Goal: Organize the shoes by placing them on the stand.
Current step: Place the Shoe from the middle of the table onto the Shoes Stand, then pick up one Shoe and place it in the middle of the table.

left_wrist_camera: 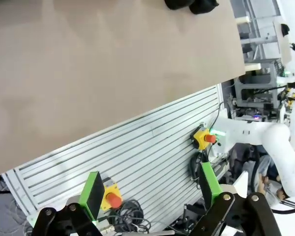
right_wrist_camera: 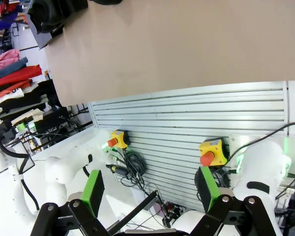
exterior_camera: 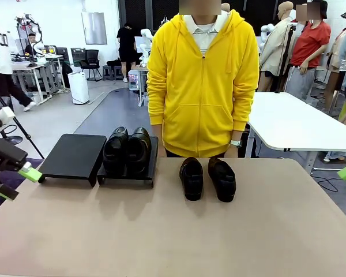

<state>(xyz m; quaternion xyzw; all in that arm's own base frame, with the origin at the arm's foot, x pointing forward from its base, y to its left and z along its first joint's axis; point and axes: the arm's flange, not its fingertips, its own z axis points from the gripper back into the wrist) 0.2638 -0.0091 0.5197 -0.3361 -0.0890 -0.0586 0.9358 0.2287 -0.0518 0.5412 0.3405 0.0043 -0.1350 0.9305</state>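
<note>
Shoes [exterior_camera: 127, 151] stand in two pairs at the far side of the worktop [exterior_camera: 161, 231]; one pair sits side by side on the right section of the stand [exterior_camera: 126, 179], toes toward the robot; the other pair [exterior_camera: 207, 179] rests on the bare worktop just right of the stand, in front of a person in a yellow hoodie [exterior_camera: 202, 86]; the stand's left section [exterior_camera: 75, 154] shows a bare flat top. The left jaws hang at the worktop's left edge, spread wide and gripping nothing, one green pad [exterior_camera: 32, 173] just beside that section's front corner, well apart from both pairs. The right jaws sit off the right edge, well apart from the loose pair; their pads [right_wrist_camera: 92, 191] stand wide with nothing between them, a grooved metal panel [right_wrist_camera: 187, 113] behind.
</note>
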